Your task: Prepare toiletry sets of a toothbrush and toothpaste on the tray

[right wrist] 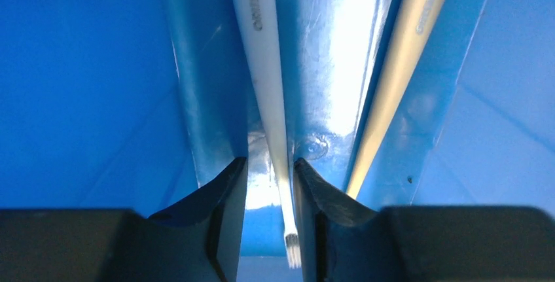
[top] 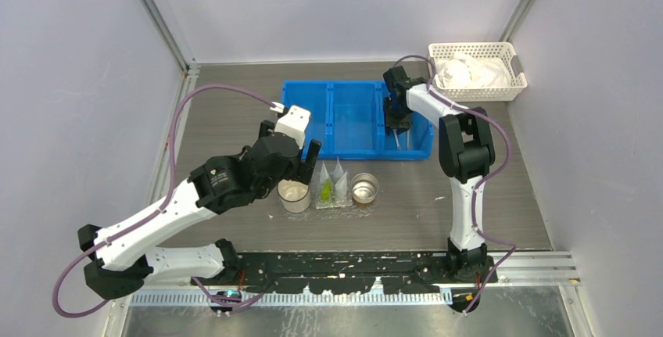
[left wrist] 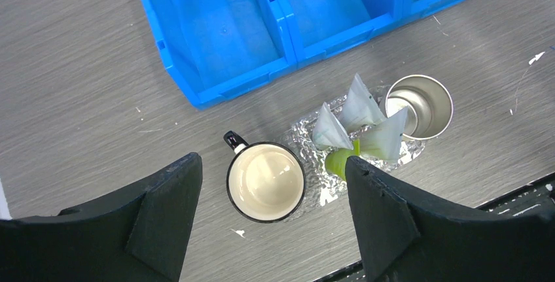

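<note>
The small clear tray stands between a white mug and a steel cup. Four pointed packets stand upright in it, three whitish and one green; the tray also shows in the top view. My left gripper is open and empty above the mug. My right gripper is down in the right compartment of the blue bin. Its jaws stand narrowly apart around a white toothbrush, with a gap on the left side. A cream toothbrush lies beside it.
The blue three-compartment bin sits just behind the tray and the cups. A white lattice basket holding white bags stands at the back right. Grey walls close in the table on the left, the back and the right.
</note>
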### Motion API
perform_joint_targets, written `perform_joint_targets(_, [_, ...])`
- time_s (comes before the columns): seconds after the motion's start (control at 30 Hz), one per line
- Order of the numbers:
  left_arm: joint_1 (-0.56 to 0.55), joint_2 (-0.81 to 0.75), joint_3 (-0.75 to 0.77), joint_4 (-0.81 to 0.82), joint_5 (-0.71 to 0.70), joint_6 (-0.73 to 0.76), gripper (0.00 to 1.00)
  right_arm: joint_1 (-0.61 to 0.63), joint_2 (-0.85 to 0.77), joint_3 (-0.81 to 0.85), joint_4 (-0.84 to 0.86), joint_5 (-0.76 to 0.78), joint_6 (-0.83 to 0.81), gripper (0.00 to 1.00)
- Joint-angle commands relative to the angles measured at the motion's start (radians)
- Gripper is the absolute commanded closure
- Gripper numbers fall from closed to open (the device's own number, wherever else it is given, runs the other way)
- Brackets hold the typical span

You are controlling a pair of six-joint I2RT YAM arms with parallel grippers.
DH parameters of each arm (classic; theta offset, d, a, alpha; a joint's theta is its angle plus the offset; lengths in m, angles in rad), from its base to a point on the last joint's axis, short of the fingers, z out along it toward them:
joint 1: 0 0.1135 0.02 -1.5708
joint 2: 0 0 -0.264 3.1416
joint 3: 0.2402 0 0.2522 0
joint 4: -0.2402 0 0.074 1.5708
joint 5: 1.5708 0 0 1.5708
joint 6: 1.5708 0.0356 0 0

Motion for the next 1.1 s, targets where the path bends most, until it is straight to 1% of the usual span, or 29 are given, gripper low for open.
perform_joint_targets(0.0, [0.004,-0.020,-0.005,0.035,0.007,-0.016,0.20,0.002,0.025,-0.046,0.066,0.083,0.010,0.66])
perform_joint_targets(0.03, [0.003,-0.017,-0.006,0.035,0.008,-0.016,0.20,-0.001,0.028,-0.051,0.077,0.086,0.016,0.71])
perform_joint_targets(0.27, [0.004,-0.022,0.000,0.029,0.015,-0.025,0.21,-0.016,0.037,-0.054,0.121,0.069,0.044,0.87])
perform_joint_targets(0.43, [0.004,-0.037,-0.004,0.022,0.016,-0.033,0.22,-0.015,-0.091,-0.072,0.089,0.099,0.043,0.88])
perform_joint_targets(0.73, [0.004,-0.047,-0.026,0.045,0.038,-0.047,0.24,-0.015,-0.395,-0.052,-0.076,0.145,0.026,0.88])
perform_joint_targets(0.83, [0.004,-0.049,-0.036,0.057,0.043,-0.050,0.24,-0.007,-0.470,-0.040,-0.151,0.100,0.027,0.88])
perform_joint_targets(0.93, [0.004,-0.041,-0.031,0.060,0.046,-0.051,0.24,0.026,-0.545,-0.050,-0.213,0.031,0.037,0.88])
perform_joint_targets(1.03, [0.004,-0.030,-0.020,0.069,0.043,-0.045,0.24,0.083,-0.617,-0.064,-0.273,-0.048,0.050,0.88])
perform_joint_targets(1.07, [0.005,-0.023,-0.010,0.071,0.042,-0.041,0.24,0.126,-0.637,-0.070,-0.292,-0.064,0.057,0.88])
